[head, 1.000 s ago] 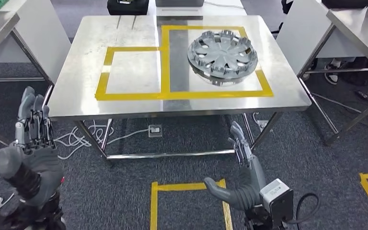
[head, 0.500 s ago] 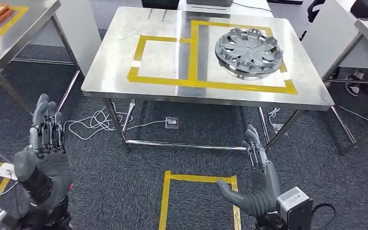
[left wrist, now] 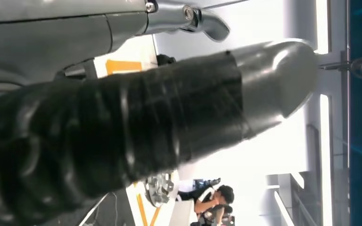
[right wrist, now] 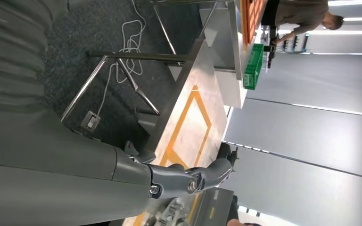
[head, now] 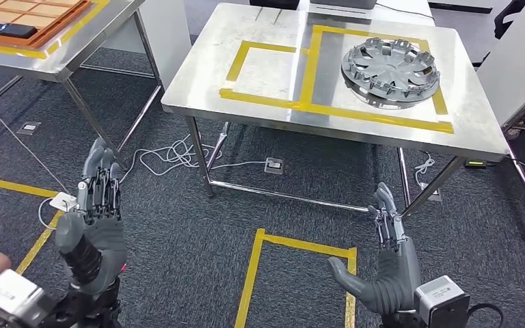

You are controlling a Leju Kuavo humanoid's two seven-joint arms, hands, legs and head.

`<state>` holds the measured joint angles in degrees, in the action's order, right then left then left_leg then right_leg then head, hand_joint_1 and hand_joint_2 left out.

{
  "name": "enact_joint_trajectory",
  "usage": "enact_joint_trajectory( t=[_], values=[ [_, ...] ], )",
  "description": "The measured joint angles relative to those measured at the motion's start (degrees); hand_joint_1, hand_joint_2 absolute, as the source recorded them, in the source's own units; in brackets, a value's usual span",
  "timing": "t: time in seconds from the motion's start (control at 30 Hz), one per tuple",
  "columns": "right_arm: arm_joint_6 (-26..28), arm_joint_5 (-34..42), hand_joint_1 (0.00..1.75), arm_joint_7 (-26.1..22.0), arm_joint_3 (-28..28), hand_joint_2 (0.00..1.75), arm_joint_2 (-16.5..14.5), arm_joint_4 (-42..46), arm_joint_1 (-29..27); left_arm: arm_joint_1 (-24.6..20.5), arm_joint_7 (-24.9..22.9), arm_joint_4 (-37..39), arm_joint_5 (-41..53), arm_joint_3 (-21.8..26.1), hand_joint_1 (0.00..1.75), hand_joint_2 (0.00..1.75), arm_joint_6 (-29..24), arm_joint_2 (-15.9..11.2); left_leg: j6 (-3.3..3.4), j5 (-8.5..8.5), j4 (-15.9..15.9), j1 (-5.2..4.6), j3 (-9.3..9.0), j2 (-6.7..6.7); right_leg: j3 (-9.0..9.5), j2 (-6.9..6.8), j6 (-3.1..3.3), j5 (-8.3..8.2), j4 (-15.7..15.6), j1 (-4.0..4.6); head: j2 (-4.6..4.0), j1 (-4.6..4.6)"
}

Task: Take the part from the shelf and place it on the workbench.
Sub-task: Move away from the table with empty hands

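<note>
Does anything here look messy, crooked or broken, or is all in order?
Little stands out. The hubcap sits slightly over the yellow tape at the square's right edge on the steel table. Loose white cables trail on the carpet below. Both hands hold nothing.

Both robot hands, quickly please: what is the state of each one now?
Left hand: open, holding nothing, fingers straight.
Right hand: open, holding nothing, thumb spread to the side.
</note>
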<state>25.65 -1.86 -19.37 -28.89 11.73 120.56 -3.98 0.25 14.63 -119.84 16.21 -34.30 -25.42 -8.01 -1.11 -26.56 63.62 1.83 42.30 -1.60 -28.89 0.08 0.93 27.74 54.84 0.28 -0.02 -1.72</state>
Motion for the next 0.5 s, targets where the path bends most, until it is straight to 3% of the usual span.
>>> enact_joint_trajectory(
  t=[0.03, 0.07, 0.1, 0.13, 0.2, 0.27, 0.3, 0.33, 0.4, 0.43, 0.5],
  values=[
    [0.0, 0.0, 0.0, 0.0, 0.0, 1.75, 0.0, 0.0, -0.2, 0.0, 0.0, 0.2, -0.2, 0.0, 0.0, 0.0, 0.1, 0.0, -0.12, -2.78, 3.5, -0.01, 0.54, 0.63, -0.66, -0.66, 0.11, -0.58, 0.0, 0.09, 0.0, 0.38],
    [0.1, 0.0, 0.0, 0.0, 0.0, 1.75, 0.1, 0.0, -0.4, 0.0, 0.1, 0.5, -0.4, 0.0, 0.0, 0.0, 0.1, 0.0, -0.32, -4.21, 6.7, 0.01, 0.72, 0.92, -1.13, -1.31, 0.04, -1.11, 0.0, 0.17, 0.0, 0.65],
    [0.2, 0.0, 0.0, 0.0, 0.0, 1.75, 0.1, 0.0, -0.5, 0.0, 0.1, 0.7, -0.5, -0.1, 0.0, 0.0, 0.1, 0.0, -0.51, -4.25, 9.2, 0.03, 0.49, 1.1, -1.75, -2.0, -0.03, -1.68, 0.2, 0.23, 0.0, 0.9],
    [0.2, 0.0, 0.0, 0.0, 0.0, 1.75, 0.1, 0.0, -0.6, 0.0, 0.2, 1.0, -0.7, -0.1, 0.0, 0.0, 0.2, 0.0, -0.66, -3.08, 10.2, 0.05, -0.43, 1.31, -2.52, -2.68, -0.14, -2.23, 0.4, 0.26, 0.0, 1.12],
    [0.4, 0.0, 0.0, 0.0, 0.1, 1.75, 0.2, 0.1, -0.7, 0.0, 0.4, 1.4, -1.1, -0.1, 0.0, 0.0, 0.2, 0.0, -0.76, -0.33, 7.3, 0.06, -4.71, 2.49, -4.41, -3.87, -0.52, -3.09, 1.5, 0.29, 0.0, 1.55],
    [0.4, 0.0, 0.0, 0.0, 0.1, 1.75, 0.3, 0.4, -0.9, 0.0, 0.5, 1.7, -1.3, -0.2, 0.0, 0.0, 0.2, 0.1, -0.57, -1.45, 0.7, -0.29, -10.25, 4.63, -6.09, -4.83, -1.01, -3.49, 3.0, 0.48, -0.01, 1.87],
    [0.5, 0.0, 0.0, 0.0, 0.1, 1.75, 0.4, 0.5, -0.9, -0.1, 0.6, 1.9, -1.3, -0.2, 0.0, 0.0, 0.2, 0.2, -0.28, -2.84, -1.9, -0.49, -11.84, 5.24, -6.61, -5.32, -1.3, -3.73, 3.6, 0.58, 0.0, 1.9],
    [0.5, 0.0, 0.0, 0.0, 0.2, 1.75, 0.5, 0.6, -0.9, -0.1, 0.6, 2.0, -1.3, -0.2, 0.0, 0.0, 0.2, 0.3, 0.18, -3.78, -3.4, -0.73, -12.47, 5.18, -7.03, -5.83, -1.6, -4.06, 3.9, 0.63, 0.01, 1.87],
    [0.5, 0.0, 0.0, 0.0, 0.3, 1.75, 0.6, 0.7, -0.9, 0.0, 0.6, 2.2, -1.3, -0.2, 0.0, 0.0, 0.2, 0.3, 1.46, -3.83, -4.4, -0.7, -11.67, 4.05, -7.53, -6.31, -2.3, -4.38, 4.3, 0.45, 0.01, 1.66],
    [0.5, 0.0, 0.0, 0.0, 0.3, 1.75, 0.7, 0.7, -0.9, 0.1, 0.6, 2.3, -1.3, -0.2, 0.0, 0.0, 0.2, 0.4, 2.09, -3.4, -4.5, -0.63, -11.22, 3.55, -7.97, -5.48, -2.71, -3.47, 5.0, 0.27, 0.0, 1.51],
    [0.5, 0.0, 0.0, 0.0, 0.4, 1.75, 0.9, 0.7, -1.0, 0.0, 0.6, 2.6, -1.4, -0.2, 0.0, 0.0, 0.3, 0.5, 2.96, -2.25, -4.7, -0.48, -10.17, 2.64, -9.17, -2.59, -3.48, 1.16, 9.3, -0.09, 0.0, 0.9]
  ],
)
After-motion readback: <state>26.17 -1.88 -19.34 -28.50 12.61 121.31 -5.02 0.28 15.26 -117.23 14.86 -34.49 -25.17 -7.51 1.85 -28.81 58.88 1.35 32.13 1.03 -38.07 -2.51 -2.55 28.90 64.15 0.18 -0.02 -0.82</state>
